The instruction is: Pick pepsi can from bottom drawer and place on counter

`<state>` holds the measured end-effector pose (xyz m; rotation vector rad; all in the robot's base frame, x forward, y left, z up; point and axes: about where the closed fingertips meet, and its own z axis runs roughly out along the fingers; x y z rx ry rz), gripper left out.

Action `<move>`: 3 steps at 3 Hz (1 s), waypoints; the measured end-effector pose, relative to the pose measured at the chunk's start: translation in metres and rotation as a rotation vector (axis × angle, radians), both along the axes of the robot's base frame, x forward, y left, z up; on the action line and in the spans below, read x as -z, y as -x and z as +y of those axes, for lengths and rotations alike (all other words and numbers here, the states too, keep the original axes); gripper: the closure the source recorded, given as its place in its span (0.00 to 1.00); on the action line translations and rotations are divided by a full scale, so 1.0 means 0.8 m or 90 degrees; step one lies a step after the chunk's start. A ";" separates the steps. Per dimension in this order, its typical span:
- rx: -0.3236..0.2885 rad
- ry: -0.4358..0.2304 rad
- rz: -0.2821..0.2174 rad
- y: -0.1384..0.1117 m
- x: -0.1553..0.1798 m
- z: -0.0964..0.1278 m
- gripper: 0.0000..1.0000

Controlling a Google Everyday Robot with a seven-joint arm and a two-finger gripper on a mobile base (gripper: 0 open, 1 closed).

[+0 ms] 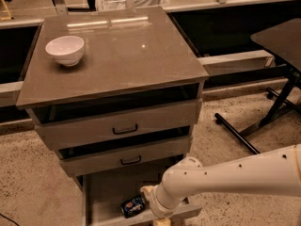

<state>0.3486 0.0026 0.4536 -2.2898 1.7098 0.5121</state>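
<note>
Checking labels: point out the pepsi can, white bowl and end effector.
pepsi can (133,205), camera view, blue side.
white bowl (66,55), camera view, outer wall.
end effector (151,205), camera view, its middle, beside the can.

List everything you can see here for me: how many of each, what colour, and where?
counter: one, glossy grey-brown, top of the cabinet.
white bowl: one, white, on the counter near its back left corner.
upper drawers: two, grey with black handles, stacked under the counter.
bottom drawer: one, grey, pulled open at the cabinet's foot.
pepsi can: one, dark blue, lying in the bottom drawer near its front.
table: one, dark with black legs, at the right edge.
floor: one, speckled beige, all around the cabinet.
arm: one, white, reaching in from the right.
gripper: one, cream, down at the bottom drawer, just right of the pepsi can.
</note>
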 end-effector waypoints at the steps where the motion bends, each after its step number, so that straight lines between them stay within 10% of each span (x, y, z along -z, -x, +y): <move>1: 0.003 -0.025 -0.049 -0.023 0.007 0.013 0.00; 3: 0.027 -0.021 -0.013 -0.080 0.126 0.022 0.00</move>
